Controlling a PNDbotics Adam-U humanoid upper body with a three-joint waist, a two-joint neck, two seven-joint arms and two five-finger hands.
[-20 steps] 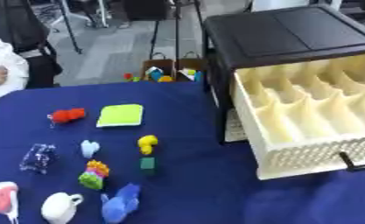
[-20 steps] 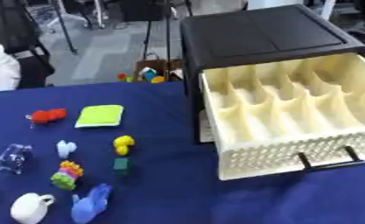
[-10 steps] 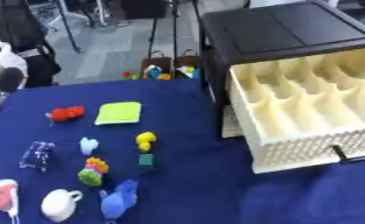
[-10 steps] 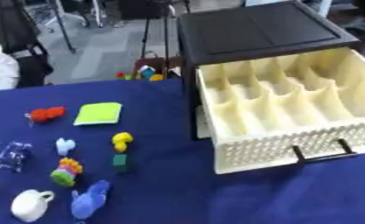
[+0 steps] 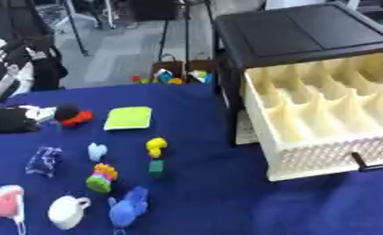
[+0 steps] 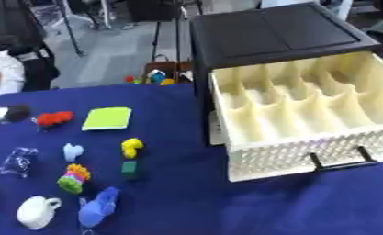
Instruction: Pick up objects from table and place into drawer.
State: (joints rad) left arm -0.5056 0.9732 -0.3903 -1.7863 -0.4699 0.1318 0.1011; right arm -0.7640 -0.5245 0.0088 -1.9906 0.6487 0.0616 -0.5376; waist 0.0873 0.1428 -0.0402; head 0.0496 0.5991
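Several small things lie on the blue table (image 5: pixel 202 193): a red toy (image 5: pixel 78 118), a lime pad (image 5: pixel 128 118), a yellow toy (image 5: pixel 155 146), a dark green block (image 5: pixel 156 168), a pale blue piece (image 5: pixel 96 151), a many-coloured toy (image 5: pixel 103 177), a blue plush (image 5: pixel 128 207), a white cup (image 5: pixel 67 212), a pink and white thing (image 5: pixel 3 202) and a clear wrapped piece (image 5: pixel 43 160). My left hand (image 5: pixel 9 123) comes in high above the table at the left edge, its dark tip not yet at the red toy. The cream drawer (image 5: pixel 323 151) stands pulled out of the black cabinet (image 5: pixel 299 32), its compartments bare.
The drawer's black handle (image 6: pixel 339 161) sticks out toward the table's front right. Bags with colourful items (image 5: pixel 174 75) stand on the floor behind the table. A stretch of blue cloth lies between the toys and the drawer.
The camera has barely shifted, so the whole picture sits almost as before. My left hand has come in from the left edge, still well above the table. The toys lie as before.
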